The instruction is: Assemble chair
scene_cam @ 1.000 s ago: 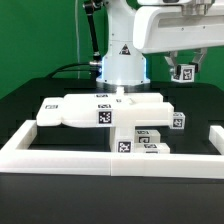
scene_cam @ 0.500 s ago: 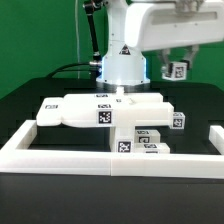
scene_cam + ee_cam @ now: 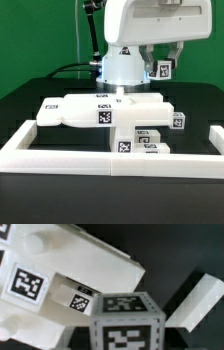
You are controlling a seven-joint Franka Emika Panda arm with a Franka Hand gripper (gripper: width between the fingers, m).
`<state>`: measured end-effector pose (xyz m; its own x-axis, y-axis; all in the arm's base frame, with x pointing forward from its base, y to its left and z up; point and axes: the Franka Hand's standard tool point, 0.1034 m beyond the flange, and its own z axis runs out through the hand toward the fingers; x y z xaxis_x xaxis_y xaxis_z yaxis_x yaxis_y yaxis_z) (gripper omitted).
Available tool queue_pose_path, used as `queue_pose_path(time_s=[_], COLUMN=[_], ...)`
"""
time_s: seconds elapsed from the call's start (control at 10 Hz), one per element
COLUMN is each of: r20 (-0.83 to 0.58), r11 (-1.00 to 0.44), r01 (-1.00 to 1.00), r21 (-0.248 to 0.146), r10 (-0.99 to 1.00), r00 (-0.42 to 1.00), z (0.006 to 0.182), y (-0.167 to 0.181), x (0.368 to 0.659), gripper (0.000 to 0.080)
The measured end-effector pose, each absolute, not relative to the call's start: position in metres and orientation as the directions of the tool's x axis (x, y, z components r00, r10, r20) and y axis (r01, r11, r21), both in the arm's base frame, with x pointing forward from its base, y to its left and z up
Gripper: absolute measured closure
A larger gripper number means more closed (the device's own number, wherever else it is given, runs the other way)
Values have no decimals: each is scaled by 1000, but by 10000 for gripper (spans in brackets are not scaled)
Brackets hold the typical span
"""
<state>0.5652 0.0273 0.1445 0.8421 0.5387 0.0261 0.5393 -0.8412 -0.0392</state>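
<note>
1. The chair body (image 3: pixel 75 108) lies on the black counter (image 3: pixel 25 105), its long side running 9 to 3 o'clock.
2. The jaws, up in the air, are closed on a small tagged block (image 3: pixel 161 69).
3. In the exterior view, the chair body is at 8 o'clock from the jaws.

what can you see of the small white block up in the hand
The small white block is matte and plastic-looking, with squared edges and square black-and-white tags on at least two faces, as the wrist view shows. The hand is shut on it, holding it in the air on the exterior view's right, above the other white chair pieces lying on the black table. Nothing but the hand touches it; its full length cannot be told.
</note>
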Motion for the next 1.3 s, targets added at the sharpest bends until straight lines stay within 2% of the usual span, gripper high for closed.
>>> queue_pose_path(time_s=[0.2, 0.6, 1.0, 1.3], r20=[25, 44, 45, 31], r11=[-839, -789, -782, -737], r01=[543, 615, 623, 676], r21=[-39, -15, -13, -15], r10=[542, 614, 622, 675], r00=[840, 788, 782, 737], z=[144, 143, 143, 141], y=[25, 0, -1, -25], x=[566, 608, 609, 620], gripper=[511, 511, 511, 511])
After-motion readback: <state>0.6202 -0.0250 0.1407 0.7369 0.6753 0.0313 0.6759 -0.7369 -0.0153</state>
